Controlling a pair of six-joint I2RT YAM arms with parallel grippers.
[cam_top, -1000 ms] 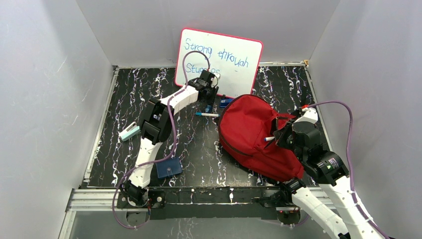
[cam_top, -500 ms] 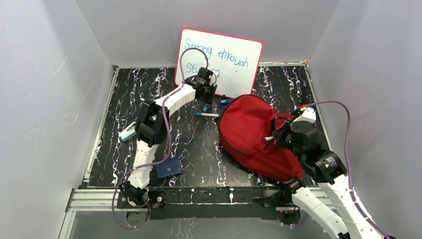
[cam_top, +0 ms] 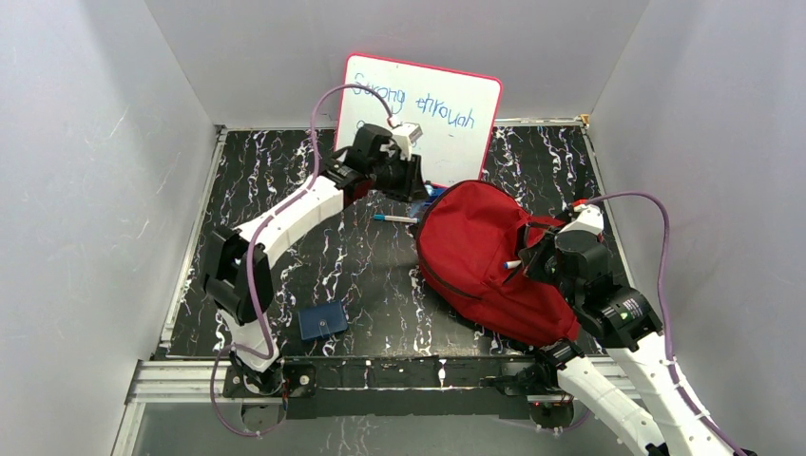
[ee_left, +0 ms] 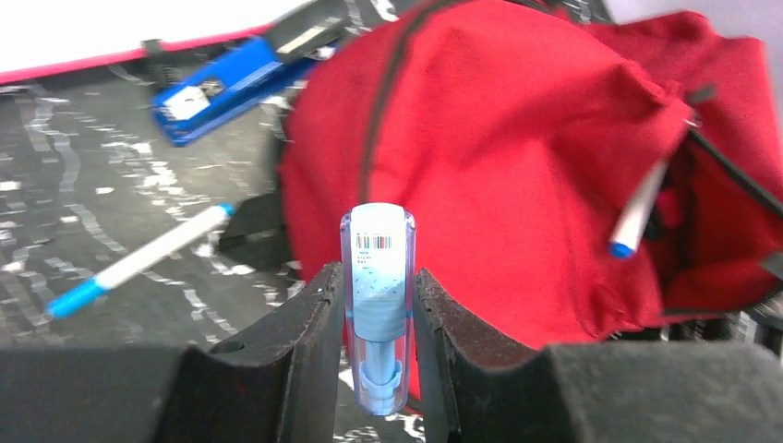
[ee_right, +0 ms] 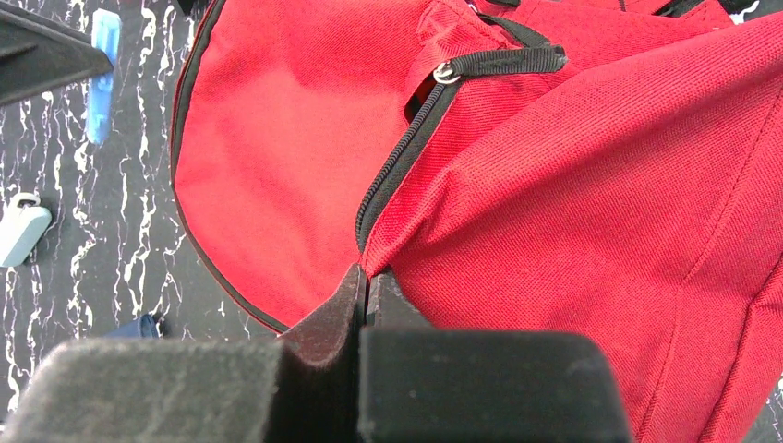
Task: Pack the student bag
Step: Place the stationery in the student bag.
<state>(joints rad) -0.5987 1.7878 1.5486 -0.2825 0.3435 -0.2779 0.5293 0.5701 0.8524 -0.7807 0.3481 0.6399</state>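
The red student bag (cam_top: pixel 470 252) lies on the right of the table, its zipper opening facing right. My right gripper (cam_top: pixel 534 261) is shut on the bag's fabric edge beside the black zipper (ee_right: pixel 397 166), holding the opening up; the wrist view shows the jaws (ee_right: pixel 367 280) pinched on red cloth. A white marker with a blue cap (cam_top: pixel 513 264) pokes out of the opening (ee_left: pixel 637 210). My left gripper (cam_top: pixel 414 180) hangs at the bag's far left edge, shut on a light blue clear stick (ee_left: pixel 377 245) held upright between the fingers (ee_left: pixel 377 275).
A blue-capped marker (cam_top: pixel 394 218) and a blue stapler (cam_top: pixel 432 194) lie near the bag's far side. A whiteboard (cam_top: pixel 447 133) leans on the back wall. A dark blue pouch (cam_top: pixel 323 320) lies near the front. A small white item (ee_right: pixel 20 231) shows at left.
My left gripper has risen from the table by the whiteboard and moved right toward the bag with the blue stick; its elbow has swung left. The right arm and the bag stay put.
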